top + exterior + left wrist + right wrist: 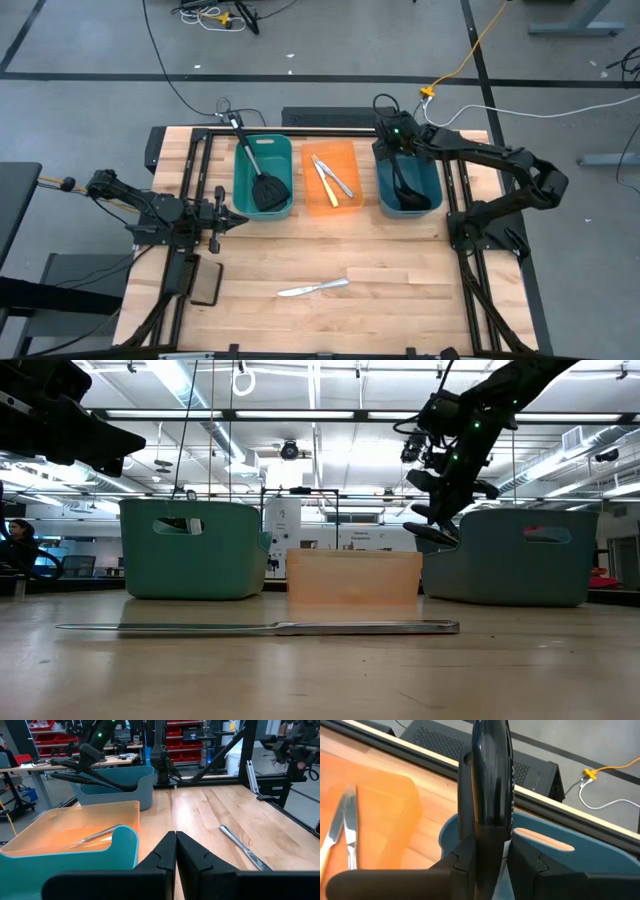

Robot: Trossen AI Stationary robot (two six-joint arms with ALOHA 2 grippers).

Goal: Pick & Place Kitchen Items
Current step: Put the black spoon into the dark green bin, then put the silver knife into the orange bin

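One ladle (492,780) is clamped between my right fingers (397,140), jaws part-closed on its handle, poised over the blue bin (432,185) at upper right of the high view; a second ladle (405,190) already lies inside; if I let go too high, I judge the long handle could tip over the rim, or strike the ladle below and bounce out; a skewed grip might swing the bowl against the bin wall and shove the bin. One knife (315,288) waits on the counter (400,290) at lower centre, flat and thin, likely to slide when pinched; two more knives (333,178) lie in the orange bin (352,155); a spatula rests in the teal bin (240,180). Left fingers (228,217) are pressed together, holding nothing, at middle left.
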